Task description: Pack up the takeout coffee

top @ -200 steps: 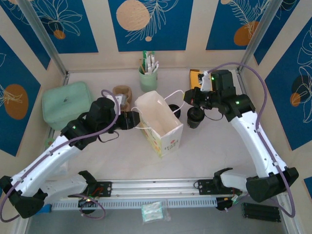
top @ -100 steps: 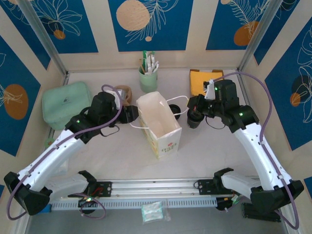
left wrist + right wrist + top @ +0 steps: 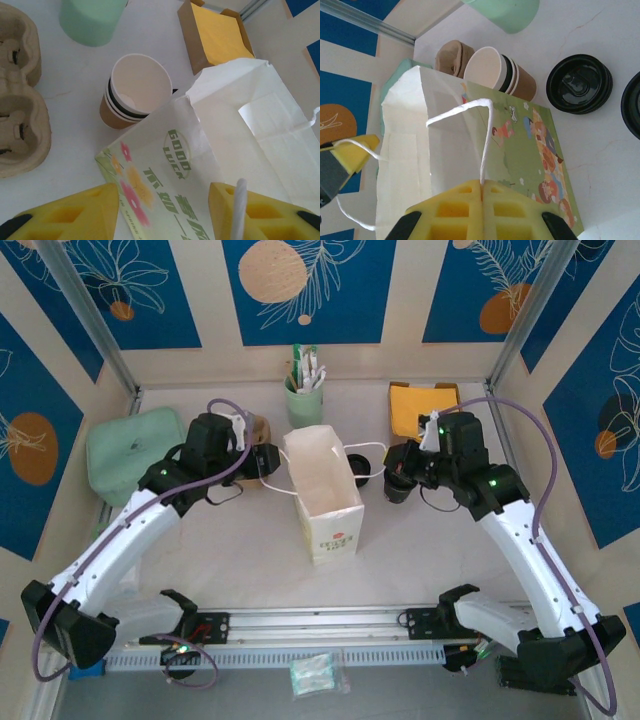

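My right end effector (image 3: 482, 189) pinches the bag handle (image 3: 485, 135), left end effector (image 3: 162, 210) half-open; I'd hold the crushable coffee (image 3: 400, 490) gently mid-body.

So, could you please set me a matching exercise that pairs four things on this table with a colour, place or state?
Things:
1. paper bag
2. nested paper cups
3. loose black lid
4. right claw

Descriptions:
A. round, lying on the table
B. shut on a white string handle
C. standing upright, mouth open
D. brown outside, white inside

Pairs: 1-C, 2-D, 3-A, 4-B
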